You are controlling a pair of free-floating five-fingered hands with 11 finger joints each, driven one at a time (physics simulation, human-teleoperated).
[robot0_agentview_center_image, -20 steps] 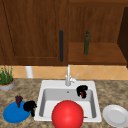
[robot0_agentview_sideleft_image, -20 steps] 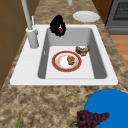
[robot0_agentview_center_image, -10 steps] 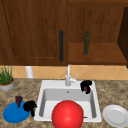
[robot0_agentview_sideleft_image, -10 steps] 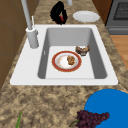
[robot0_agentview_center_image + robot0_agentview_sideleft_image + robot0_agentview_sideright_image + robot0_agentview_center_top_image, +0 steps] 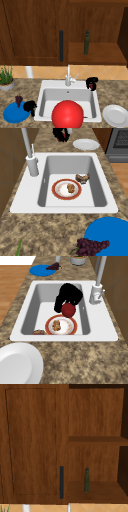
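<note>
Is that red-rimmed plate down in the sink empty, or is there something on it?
Not empty. The red-rimmed plate lies flat on the sink floor with a brown piece of food on its white middle. What the food is cannot be told.

The right hand point(image 5: 91, 83) hung curled around a red apple point(image 5: 92, 86) above the sink's point(image 5: 96, 110) back right corner; the left hand point(image 5: 30, 106) hovered left of the sink.

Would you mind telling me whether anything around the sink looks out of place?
Yes: a brown pastry lies on the sink floor beside the red-rimmed plate, which carries food. The right hand holds a red fruit above.
</note>
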